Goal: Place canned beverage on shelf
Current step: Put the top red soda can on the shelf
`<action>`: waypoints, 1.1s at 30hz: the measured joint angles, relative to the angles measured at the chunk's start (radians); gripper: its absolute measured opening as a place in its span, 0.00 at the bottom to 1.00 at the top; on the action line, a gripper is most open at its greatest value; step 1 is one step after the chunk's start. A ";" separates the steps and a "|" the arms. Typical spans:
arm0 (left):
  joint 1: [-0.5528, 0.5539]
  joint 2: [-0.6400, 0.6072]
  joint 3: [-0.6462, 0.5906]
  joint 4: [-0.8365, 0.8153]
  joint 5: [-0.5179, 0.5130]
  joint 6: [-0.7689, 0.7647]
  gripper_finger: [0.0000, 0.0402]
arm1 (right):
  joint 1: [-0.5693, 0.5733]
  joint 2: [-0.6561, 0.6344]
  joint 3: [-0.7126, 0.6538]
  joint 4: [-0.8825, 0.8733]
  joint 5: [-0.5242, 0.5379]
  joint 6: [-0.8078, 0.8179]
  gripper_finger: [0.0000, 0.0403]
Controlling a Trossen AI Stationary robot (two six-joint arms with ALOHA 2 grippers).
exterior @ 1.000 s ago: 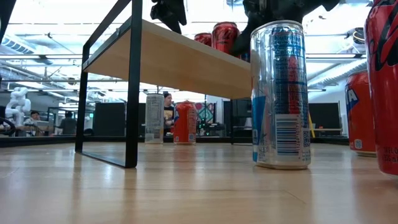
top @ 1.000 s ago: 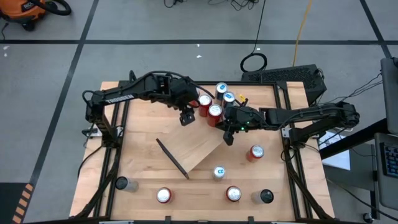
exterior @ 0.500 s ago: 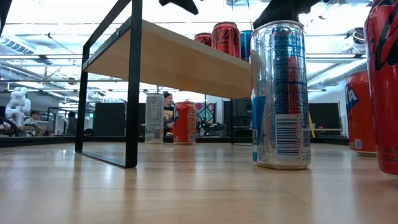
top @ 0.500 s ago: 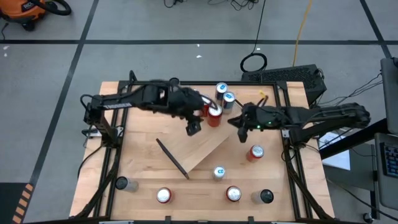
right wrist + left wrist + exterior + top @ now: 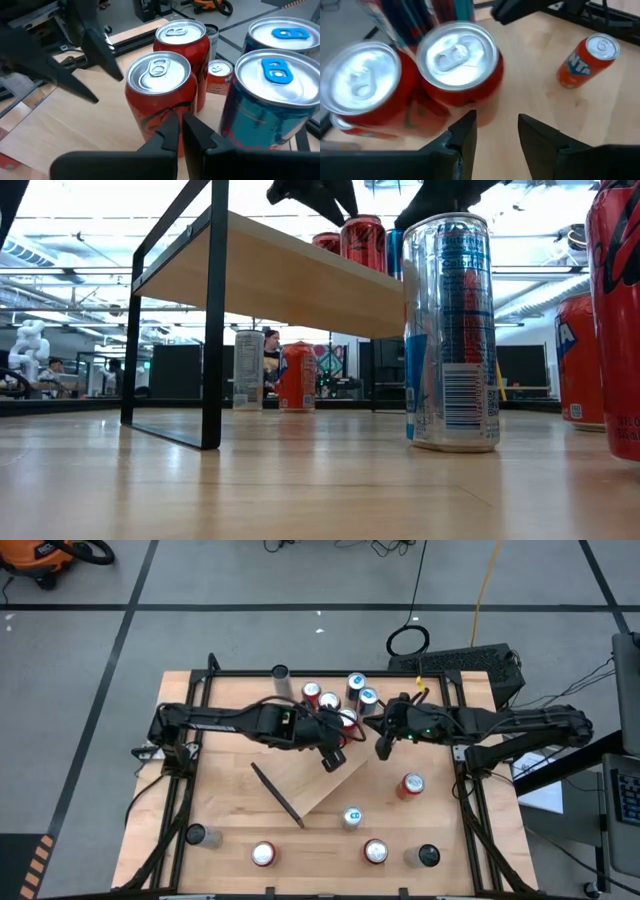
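The orange can standing on the table, seen from the left wrist, carries white lettering that reads "NTA". In the low view, a large white "A" shows on the orange can at the right

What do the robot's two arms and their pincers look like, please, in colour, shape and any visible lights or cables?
Both arms are dark, nearly black, slim and jointed. The left arm ends in the left pincer, with two flat matte-black fingers tapering to blunt tips. The right arm shows small green lights near its wrist, and the right pincer has similar narrow black fingers. Dark cables run along both arms.
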 joint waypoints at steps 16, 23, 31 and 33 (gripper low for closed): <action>-0.060 0.032 -0.001 -0.083 -0.019 -0.068 0.34 | -0.001 0.043 0.001 -0.009 0.001 -0.072 0.00; -0.072 0.036 -0.001 -0.102 -0.186 -0.156 0.34 | -0.002 0.043 0.001 -0.007 0.007 -0.113 0.00; -0.040 0.052 -0.001 -0.100 -0.227 -0.198 0.34 | -0.021 0.070 0.001 -0.003 0.005 -0.113 0.00; -0.035 0.054 -0.002 -0.095 -0.226 -0.197 0.34 | -0.022 0.079 0.001 0.009 0.005 -0.113 0.00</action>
